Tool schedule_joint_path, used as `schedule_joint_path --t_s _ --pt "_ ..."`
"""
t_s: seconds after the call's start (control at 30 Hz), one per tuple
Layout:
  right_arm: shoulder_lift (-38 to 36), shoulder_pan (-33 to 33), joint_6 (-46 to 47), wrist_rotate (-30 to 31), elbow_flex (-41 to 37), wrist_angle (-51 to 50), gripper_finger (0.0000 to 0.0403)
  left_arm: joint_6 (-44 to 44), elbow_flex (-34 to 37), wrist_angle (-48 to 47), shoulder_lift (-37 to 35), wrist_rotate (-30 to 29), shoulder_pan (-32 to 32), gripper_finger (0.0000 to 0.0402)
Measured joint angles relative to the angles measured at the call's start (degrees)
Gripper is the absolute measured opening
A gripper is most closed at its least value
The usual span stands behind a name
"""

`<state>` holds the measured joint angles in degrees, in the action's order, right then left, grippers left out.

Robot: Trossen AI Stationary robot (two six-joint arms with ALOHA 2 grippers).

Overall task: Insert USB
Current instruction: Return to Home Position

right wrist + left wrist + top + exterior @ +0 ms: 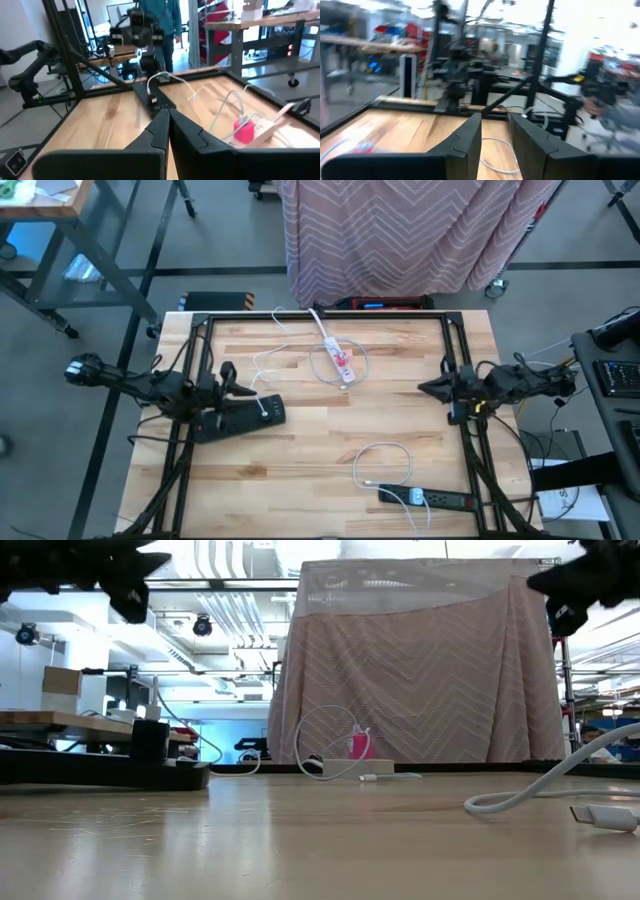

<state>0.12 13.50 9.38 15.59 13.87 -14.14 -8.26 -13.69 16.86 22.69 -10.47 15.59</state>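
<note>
Since both arms sit at the side rails of the wooden table, you have no tool on the work. The left gripper shows a narrow gap between its fingers and holds nothing. The right gripper has its fingers pressed together, also holding nothing. Next in size, the left black outlet extension lies just beside the left arm with a black adapter standing upright in it. The right black outlet extension lies at the near right corner, well apart from it. A white strip with a pink part rests toward the far side, between the arms. The white adapter is seated in the right extension, and its white cable loops over the wood to a loose plug end. Expect the cable to be light, soft and springy, so grip it at the rigid plug shell and never on the cord. The adapters look like hard, smooth plastic blocks that are likely to slip, so clamp them across their flat sides. The extensions are long, matte bars and may slide on the smooth board under a push.
</note>
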Motion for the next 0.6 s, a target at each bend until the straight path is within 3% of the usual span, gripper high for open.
schedule_joint_path --t_s 0.13,0.6 --pt "0.00 -0.02 0.33 -4.42 -3.79 5.15 0.0000 3.50 0.02 0.07 -0.12 2.62 0.00 0.0080" --pt "0.02 -2.31 1.52 -5.58 -8.83 5.91 0.0000 3.67 8.11 3.64 -1.92 0.43 -0.33 0.0074"
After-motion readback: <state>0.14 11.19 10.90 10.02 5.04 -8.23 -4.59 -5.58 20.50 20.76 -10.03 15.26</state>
